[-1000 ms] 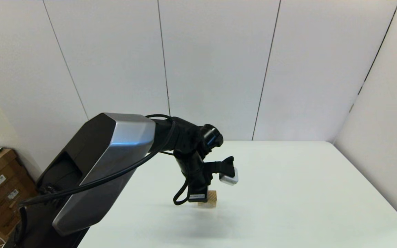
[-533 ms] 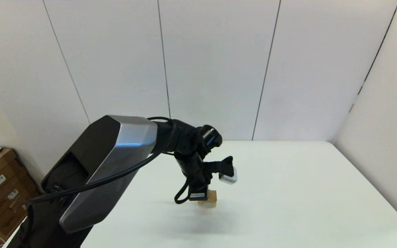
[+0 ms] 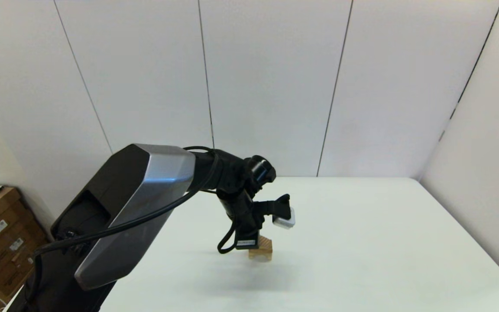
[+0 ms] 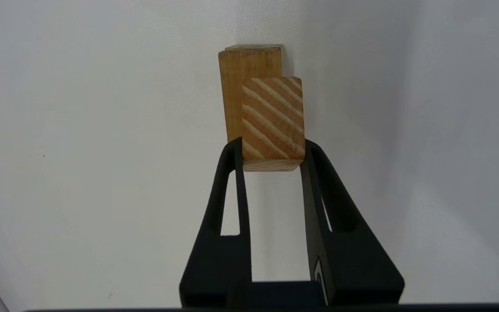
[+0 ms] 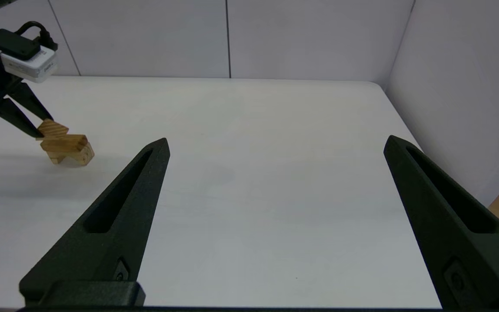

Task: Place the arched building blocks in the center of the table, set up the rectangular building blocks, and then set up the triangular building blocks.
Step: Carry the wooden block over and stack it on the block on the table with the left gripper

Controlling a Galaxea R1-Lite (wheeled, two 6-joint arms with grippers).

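The white table [image 3: 362, 242] meets pale wall panels at its far and right edges. Mid-table, the left gripper [image 4: 272, 149] pinches the triangular block [image 4: 273, 123] atop the arched block [image 5: 69, 147]. The right gripper [image 5: 275, 145] hovers with jaws wide.

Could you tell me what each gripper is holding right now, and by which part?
The left gripper grips the triangular building blocks by one end, across their sides. The right gripper holds nothing.
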